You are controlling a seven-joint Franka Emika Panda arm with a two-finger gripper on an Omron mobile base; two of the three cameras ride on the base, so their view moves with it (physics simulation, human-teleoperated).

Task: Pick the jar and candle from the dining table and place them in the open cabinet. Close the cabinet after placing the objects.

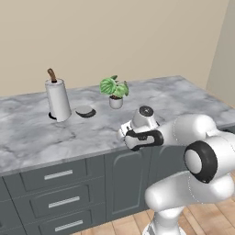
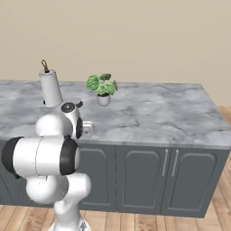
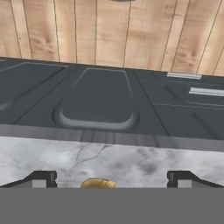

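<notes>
The dining table (image 1: 174,98) is a grey-veined white marble top over dark grey drawers (image 1: 59,174). My gripper (image 3: 112,179) points down over the table's front edge (image 3: 144,159), open, its two dark fingertips (image 3: 41,178) set wide apart. The tan-golden candle (image 3: 98,183) peeks up at the bottom of the hand view, between the fingertips and left of centre, with nothing gripping it. From the base views my hand (image 1: 125,132) hangs just above the front edge of the marble (image 2: 158,113). The jar and the cabinet are out of view.
A white paper-towel roll (image 1: 58,99), a dark shallow dish (image 1: 85,111) and a small potted plant (image 1: 114,90) stand toward the table's back left. Dark panel doors (image 3: 96,98) sit below the edge, with wooden floor (image 3: 109,30) beyond.
</notes>
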